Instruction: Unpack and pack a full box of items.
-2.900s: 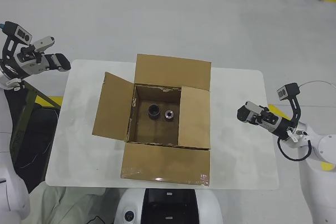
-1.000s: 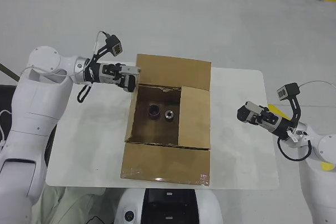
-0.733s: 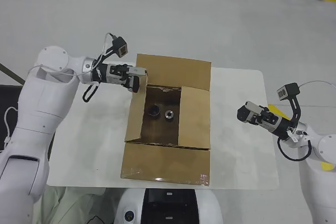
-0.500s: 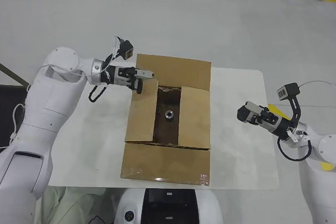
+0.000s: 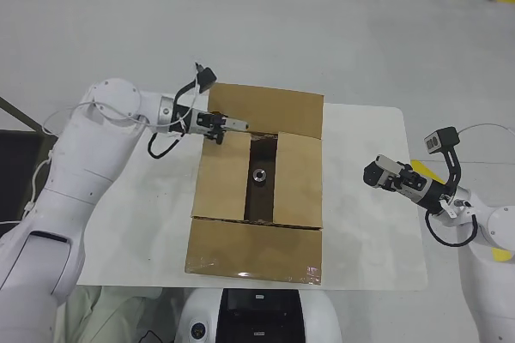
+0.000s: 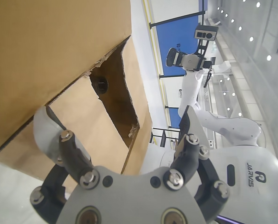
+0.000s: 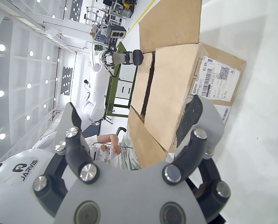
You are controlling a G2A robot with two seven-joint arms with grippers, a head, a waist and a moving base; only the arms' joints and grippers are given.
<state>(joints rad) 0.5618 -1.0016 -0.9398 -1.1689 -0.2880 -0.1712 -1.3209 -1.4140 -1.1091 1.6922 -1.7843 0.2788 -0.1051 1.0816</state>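
Note:
A brown cardboard box [image 5: 232, 184] stands mid-table. Its left flap [image 5: 221, 171] and right flap [image 5: 298, 180] are folded in over the top, with a dark gap between them. A small metal ring piece [image 5: 257, 176] shows through that gap. In the left wrist view a dark round item [image 6: 102, 85] sits deep inside the box [image 6: 59, 36]. My left gripper [image 5: 229, 123] is open at the box's far-left corner, one finger [image 6: 45, 124] against the folded left flap. My right gripper [image 5: 378, 171] hangs open to the right of the box [image 7: 176, 82], apart from it.
The box's back flap [image 5: 266, 107] and front flap [image 5: 253, 249] lie spread outward. The white table [image 5: 369, 240] extends on both sides of the box. A label [image 7: 211, 80] is stuck on the box's right side wall.
My left arm swung in from the far left and pushed the left flap up and over the box, hiding the dark ring from the top view. The right arm has not moved.

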